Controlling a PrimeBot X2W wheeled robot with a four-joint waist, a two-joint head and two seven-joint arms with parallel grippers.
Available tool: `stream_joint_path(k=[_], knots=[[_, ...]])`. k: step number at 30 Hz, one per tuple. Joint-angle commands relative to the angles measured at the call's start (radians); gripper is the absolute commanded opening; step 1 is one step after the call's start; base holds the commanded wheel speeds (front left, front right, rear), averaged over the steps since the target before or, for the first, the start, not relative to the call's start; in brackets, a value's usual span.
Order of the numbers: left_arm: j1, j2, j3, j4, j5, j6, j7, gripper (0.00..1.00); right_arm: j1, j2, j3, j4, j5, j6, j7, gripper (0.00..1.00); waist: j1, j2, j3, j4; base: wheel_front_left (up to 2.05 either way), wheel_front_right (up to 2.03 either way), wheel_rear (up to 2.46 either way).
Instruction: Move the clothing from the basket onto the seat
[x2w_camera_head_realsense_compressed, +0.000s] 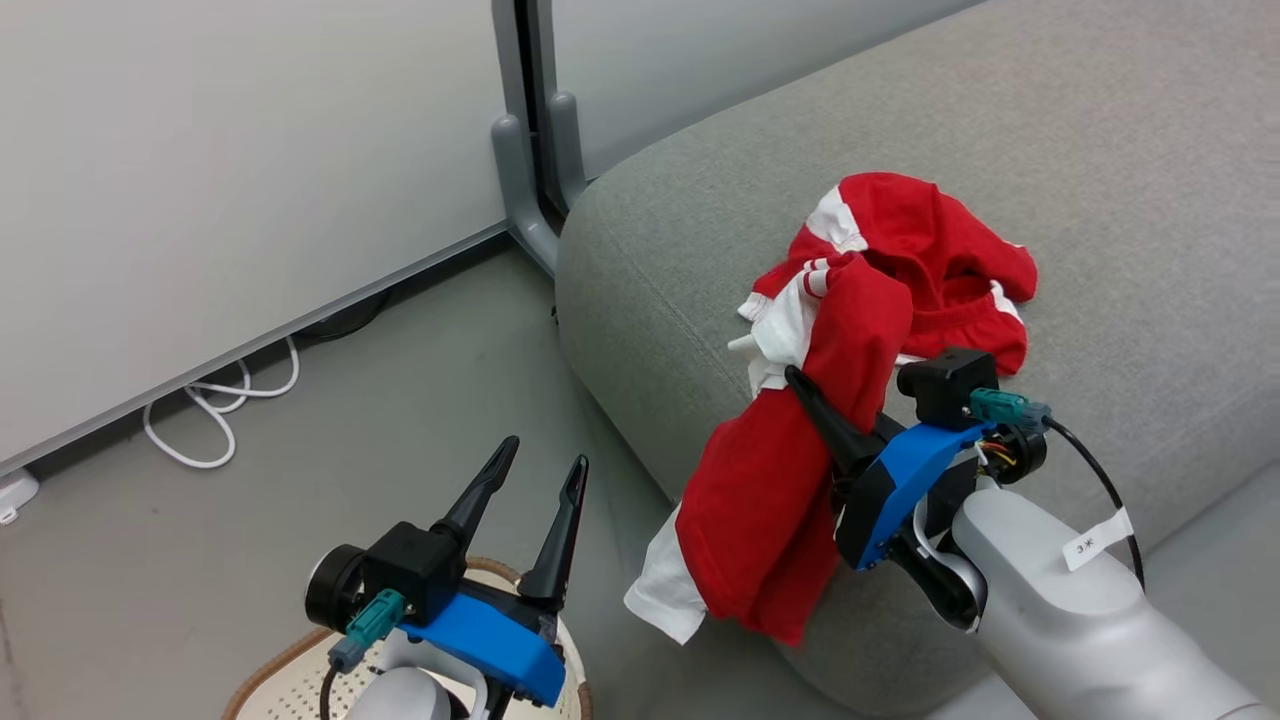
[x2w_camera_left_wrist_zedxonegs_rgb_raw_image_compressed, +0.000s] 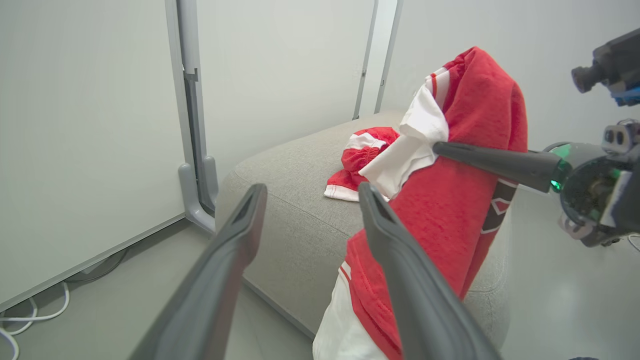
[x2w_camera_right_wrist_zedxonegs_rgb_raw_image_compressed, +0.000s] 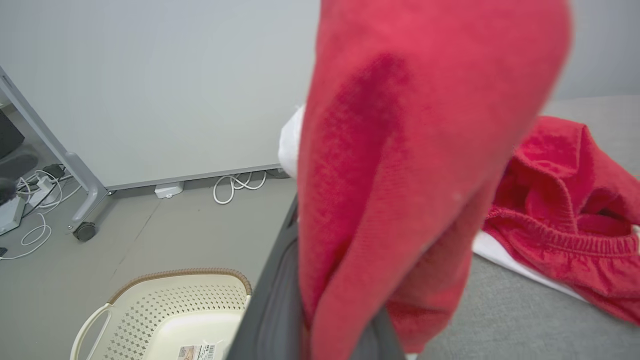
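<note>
In the head view, the left gripper (x2w_camera_head_realsense_compressed: 546, 452) hangs above the basket (x2w_camera_head_realsense_compressed: 262, 670), whose brown rim shows at the bottom edge. Its jaws stand wide apart with nothing between them. The right gripper (x2w_camera_head_realsense_compressed: 815, 395) has its jaws clamped together on a red garment (x2w_camera_head_realsense_compressed: 770, 490). This garment hangs down past the rounded front edge of the grey sofa (x2w_camera_head_realsense_compressed: 1100, 180), with a white panel at its lower end. A second red garment (x2w_camera_head_realsense_compressed: 930, 250) with white trim lies crumpled on the sofa top, just behind the held one and touching it. A white cable (x2w_camera_head_realsense_compressed: 220, 410) loops on the floor by the wall. In the left wrist view, the left gripper (x2w_camera_left_wrist_zedxonegs_rgb_raw_image_compressed: 311, 187) shows two dark fingers spread apart in front of the sofa (x2w_camera_left_wrist_zedxonegs_rgb_raw_image_compressed: 290, 200) corner. The right gripper (x2w_camera_left_wrist_zedxonegs_rgb_raw_image_compressed: 440, 147) reaches in from the right and pinches the red garment (x2w_camera_left_wrist_zedxonegs_rgb_raw_image_compressed: 450, 225) near its top, where a black numeral edged in white shows. The second red garment (x2w_camera_left_wrist_zedxonegs_rgb_raw_image_compressed: 360, 155) rests on the sofa beyond. In the right wrist view, the red garment (x2w_camera_right_wrist_zedxonegs_rgb_raw_image_compressed: 400, 175) drapes over the dark fingers (x2w_camera_right_wrist_zedxonegs_rgb_raw_image_compressed: 272, 310) and hides their tips. The basket (x2w_camera_right_wrist_zedxonegs_rgb_raw_image_compressed: 165, 305) sits on the floor at lower left, with a barcode sticker (x2w_camera_right_wrist_zedxonegs_rgb_raw_image_compressed: 197, 351) on its bottom. The second red garment (x2w_camera_right_wrist_zedxonegs_rgb_raw_image_compressed: 560, 220) lies on the sofa (x2w_camera_right_wrist_zedxonegs_rgb_raw_image_compressed: 500, 320) at right, its elastic band showing.
</note>
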Motion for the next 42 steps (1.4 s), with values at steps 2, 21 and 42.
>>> stream_joint_path(k=[2,21,42], knots=[[-0.018,0.004,0.002,-0.003,0.004,-0.008,-0.003,1.0,0.014,-0.003,-0.012,-0.008,-0.01,0.0,-0.003,0.0,0.0,-0.0001,0.006,-0.025,0.0,0.0,0.0],[-0.026,0.015,-0.018,-0.004,0.005,-0.008,-0.003,1.0,0.031,-0.004,-0.063,-0.025,-0.032,0.0,-0.003,0.0,0.0,-0.0001,0.026,-0.054,0.0,0.0,0.0],[-0.142,0.085,-0.022,-0.058,0.047,-0.008,-0.003,1.0,-0.374,-0.14,-0.364,0.001,-0.052,0.0,0.069,0.0,0.0,-0.0001,0.252,-0.003,0.0,0.0,0.0]])
